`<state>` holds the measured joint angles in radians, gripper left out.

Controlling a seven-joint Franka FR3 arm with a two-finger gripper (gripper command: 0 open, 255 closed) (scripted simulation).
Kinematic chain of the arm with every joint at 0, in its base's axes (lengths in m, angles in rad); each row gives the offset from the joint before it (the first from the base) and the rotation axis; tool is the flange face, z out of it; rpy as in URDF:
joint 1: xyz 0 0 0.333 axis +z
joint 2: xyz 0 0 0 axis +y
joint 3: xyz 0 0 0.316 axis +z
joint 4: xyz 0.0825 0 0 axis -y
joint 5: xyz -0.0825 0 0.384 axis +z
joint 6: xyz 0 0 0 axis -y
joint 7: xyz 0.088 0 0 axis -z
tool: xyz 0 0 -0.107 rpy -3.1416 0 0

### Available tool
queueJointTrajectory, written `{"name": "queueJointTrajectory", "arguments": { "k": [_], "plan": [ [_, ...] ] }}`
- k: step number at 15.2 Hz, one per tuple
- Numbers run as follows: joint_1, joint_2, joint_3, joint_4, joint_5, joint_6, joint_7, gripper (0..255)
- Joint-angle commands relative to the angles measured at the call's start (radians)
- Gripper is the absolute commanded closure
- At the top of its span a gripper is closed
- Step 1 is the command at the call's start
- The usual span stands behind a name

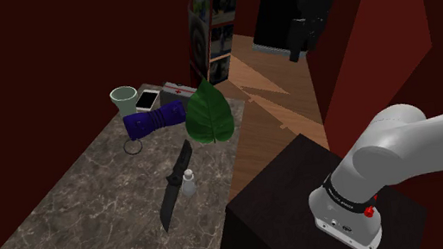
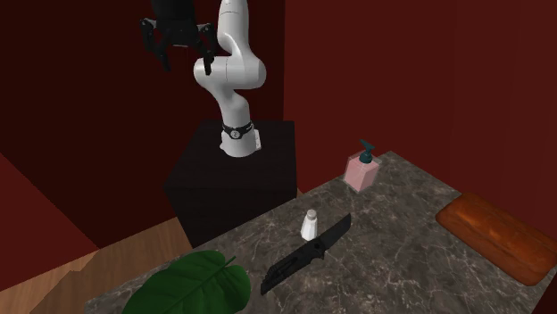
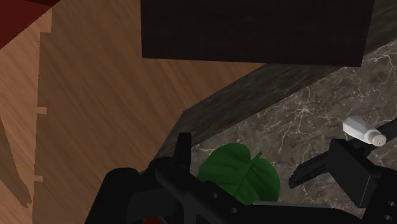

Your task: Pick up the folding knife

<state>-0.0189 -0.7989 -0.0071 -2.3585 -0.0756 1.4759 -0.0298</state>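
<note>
Hovering high (spread wide), the claw (image 2: 186,62) is far from the folding knife (image 2: 308,254).

White arm (image 2: 234,62), dark joints, all-black jaws

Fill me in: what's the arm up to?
The gripper hangs open and empty, raised well clear of the marble counter. The black folding knife lies opened out on the counter, untouched, beside a small white bottle, with a large green leaf further along. Pickup not yet started.

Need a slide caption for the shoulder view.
Black folding knife beside a white bottle on the marbled counter, gripper high above.
</note>
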Motion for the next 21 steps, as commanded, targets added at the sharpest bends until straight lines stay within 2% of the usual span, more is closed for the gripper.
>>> {"name": "queueJointTrajectory", "arguments": {
  "k": [1, 11, 16, 21],
  "plan": [
    [0.0, 0.0, 0.0, 0.0, 0.0, 0.0, 0.0, 0],
    [0.024, 0.054, 0.158, -0.228, 0.136, 0.302, 0.269, 0],
    [0.036, 0.159, 0.246, -0.286, 0.195, 0.48, 0.401, 0],
    [0.036, 0.317, 0.339, -0.3, 0.23, 0.669, 0.536, 0]
  ]
}}
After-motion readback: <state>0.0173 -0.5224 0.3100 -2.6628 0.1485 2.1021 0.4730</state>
